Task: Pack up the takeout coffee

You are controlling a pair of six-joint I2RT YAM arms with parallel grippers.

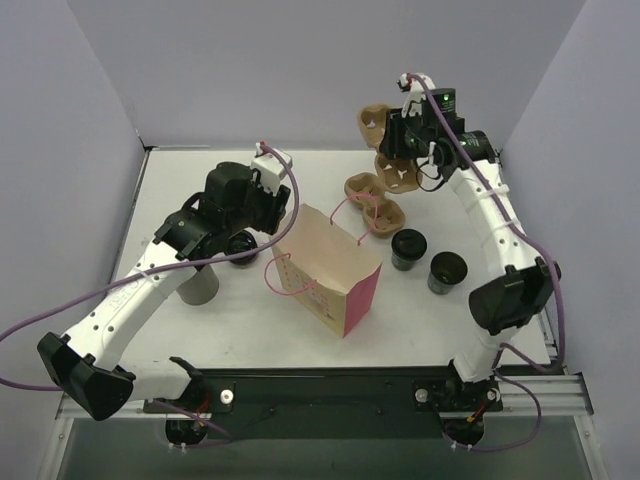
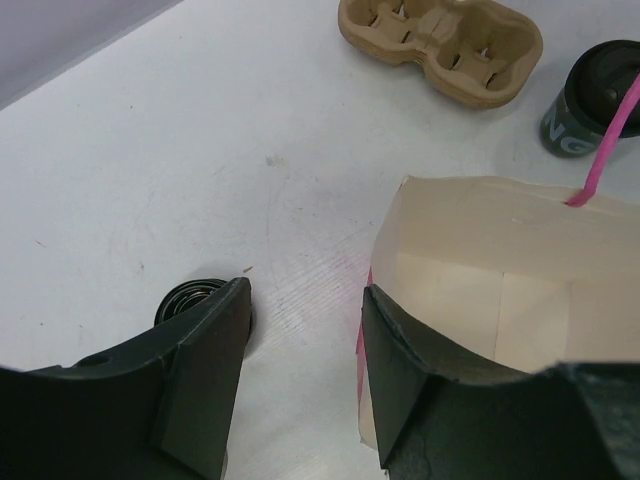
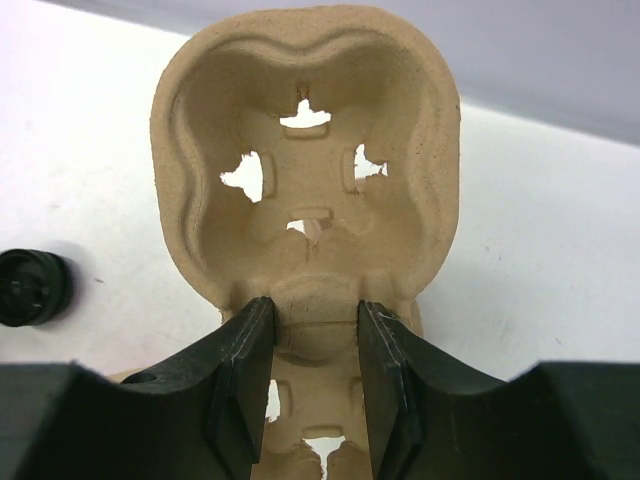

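Cups (image 1: pixel 200 285) numbered four, pulp carriers (image 1: pixel 375 200) two, paper bag (image 1: pixel 330 270) one; the takeout coffee (image 1: pixel 408 248) stood on the table (image 1: pixel 200 190) just left of the bag. Right gripper (image 3: pixel 315 320) pinched one carrier (image 3: pixel 310 150) in the air; left gripper (image 2: pixel 305 290) hung half open, empty, beside the bag.

Coffee (image 2: pixel 190 298) barely peeking out: just a sliver of black ringed lid, the rest behind a finger of the left gripper (image 2: pixel 305 300). From above, the arm covers most of it too. Grey cup (image 1: pixel 203 287) sits half under that arm. Bag (image 2: pixel 480 280) runs off the bottom edge, base unseen. Dark cup (image 2: pixel 585 100) is clipped at the right, its lettering only partly legible. The right gripper (image 3: pixel 315 310) hides the carrier (image 3: pixel 310 150)'s lower half. A black round thing (image 3: pixel 30 288), cut by the left edge, is impossible to name.
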